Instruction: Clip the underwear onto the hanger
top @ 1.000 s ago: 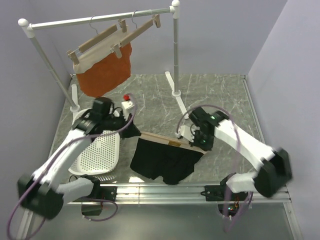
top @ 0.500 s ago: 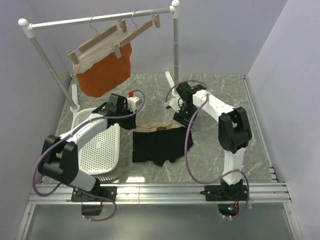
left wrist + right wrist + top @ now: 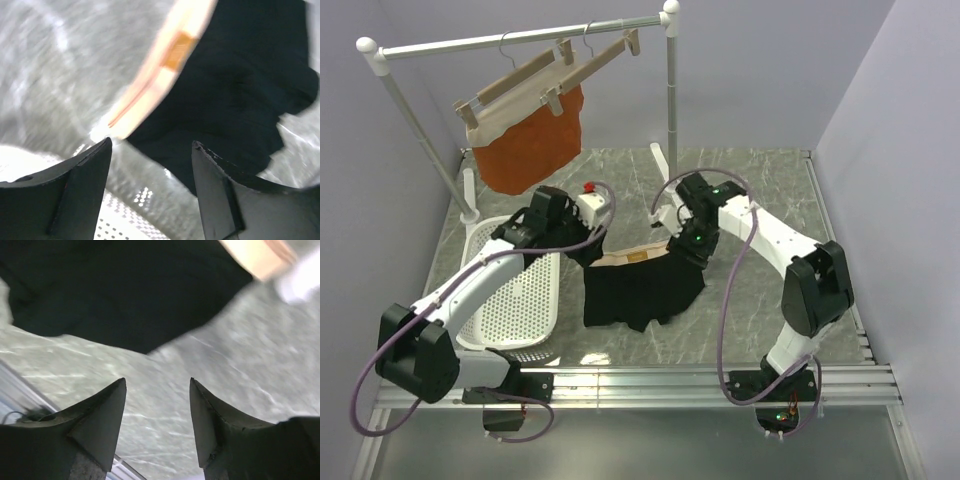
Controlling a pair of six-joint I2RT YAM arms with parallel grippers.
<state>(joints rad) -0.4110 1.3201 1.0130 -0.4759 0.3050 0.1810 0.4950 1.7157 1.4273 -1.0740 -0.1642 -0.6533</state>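
underwear (image 3: 642, 288): on the desk (image 3: 760, 190), lying right between the two grippers. My guess is they're lining up on the top corners so it can go up to the clips.
left gripper (image 3: 151, 144): fingers spread wide, nothing pinched. The tan waistband (image 3: 165, 60) corner is just ahead of the tips.
right gripper (image 3: 157, 381): spread too, and empty. Black fabric is just ahead, can't tell if it's touching.
hanger (image 3: 603, 57): up on the rail (image 3: 520, 40), well beyond both grippers, nothing on it.
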